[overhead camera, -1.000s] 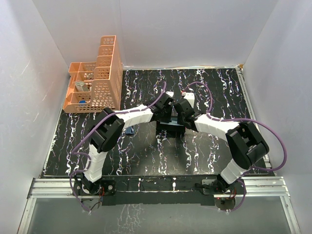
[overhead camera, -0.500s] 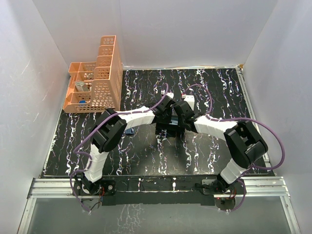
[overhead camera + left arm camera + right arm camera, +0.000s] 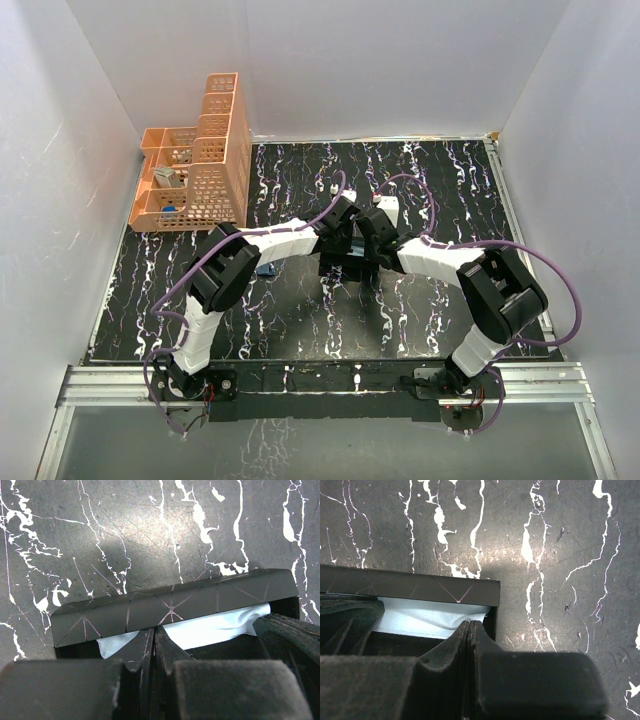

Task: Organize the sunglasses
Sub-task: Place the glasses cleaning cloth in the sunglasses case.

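Sitting mid-frame on the bench (image 3: 300,315), the black case (image 3: 170,605) is seen open with a light blue cloth (image 3: 215,627) inside. The left end effector (image 3: 153,647) and right end effector (image 3: 469,632) are both pinched together, tips poked into the case at the cloth. The sunglasses (image 3: 266,269) are spotted left of the case, half hidden by the left arm.
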Controlling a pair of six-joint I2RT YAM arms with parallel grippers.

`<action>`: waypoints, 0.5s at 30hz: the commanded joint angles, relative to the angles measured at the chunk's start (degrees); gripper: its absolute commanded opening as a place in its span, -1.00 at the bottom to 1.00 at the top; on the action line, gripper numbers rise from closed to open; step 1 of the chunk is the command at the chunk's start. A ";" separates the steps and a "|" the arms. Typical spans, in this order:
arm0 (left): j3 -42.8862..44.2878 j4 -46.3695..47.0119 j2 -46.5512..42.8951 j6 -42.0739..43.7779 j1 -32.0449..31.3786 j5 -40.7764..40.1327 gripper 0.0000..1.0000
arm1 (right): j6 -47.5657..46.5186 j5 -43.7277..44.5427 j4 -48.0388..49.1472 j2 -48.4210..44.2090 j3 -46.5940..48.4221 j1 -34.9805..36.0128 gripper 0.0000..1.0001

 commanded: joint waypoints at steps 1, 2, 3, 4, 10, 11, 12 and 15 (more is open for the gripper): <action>-0.07 -2.19 1.09 -0.29 -0.33 -0.85 -1.00 | 1.04 -0.12 3.15 -0.08 1.61 0.07 -1.00; -0.11 -2.11 1.08 -0.29 -0.33 -0.82 -1.00 | 1.04 -0.17 2.98 -0.11 1.94 0.11 -1.00; -0.12 -2.10 1.15 -0.29 -0.33 -0.75 -1.00 | 0.98 -0.25 2.87 -0.18 2.20 0.09 -1.00; -0.11 -2.10 1.11 -0.29 -0.33 -0.69 -1.00 | 0.94 -0.48 2.86 -0.14 2.45 0.07 -1.00; -0.07 -2.25 1.04 -0.22 -0.33 -0.55 -1.00 | 1.45 -1.03 1.67 -0.31 4.00 0.20 -1.00; -0.09 -2.34 1.08 -0.21 -0.28 -0.61 -1.00 | 1.43 -0.97 1.83 -1.06 3.84 0.32 -1.00; -0.16 -2.29 0.97 -0.21 -0.32 -0.67 -1.00 | 1.48 -0.92 2.04 -1.75 3.58 0.34 -1.00; 0.03 -2.25 1.16 -0.21 -0.28 -0.51 -1.00 | 0.85 -0.94 1.95 -1.90 4.27 0.32 -1.00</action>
